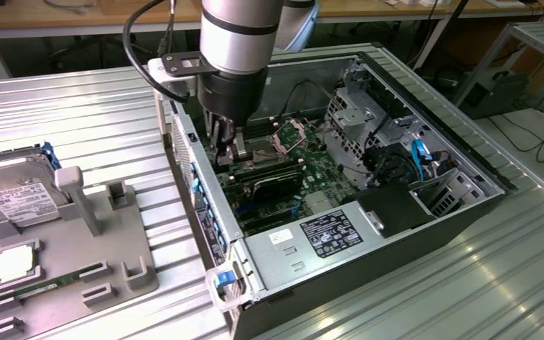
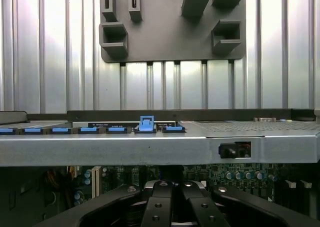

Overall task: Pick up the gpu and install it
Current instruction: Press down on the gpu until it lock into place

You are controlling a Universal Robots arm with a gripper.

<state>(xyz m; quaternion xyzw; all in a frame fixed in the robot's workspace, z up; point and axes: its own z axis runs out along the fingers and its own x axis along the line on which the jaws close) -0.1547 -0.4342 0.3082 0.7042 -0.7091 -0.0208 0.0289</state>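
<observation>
You see the black jaws lowered inside the open grey computer case, closed narrow above the flat black gpu on the green motherboard. Misalignment with the slot could jam the card.

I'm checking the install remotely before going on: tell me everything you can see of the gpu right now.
The gpu lies inside the open computer case, a thin dark card with a black face, lying flat-looking over the green motherboard near the case wall on the exterior view's left. The arm's pincer is down at its end by that wall. Whether it is fully seated in its slot cannot be told.
</observation>
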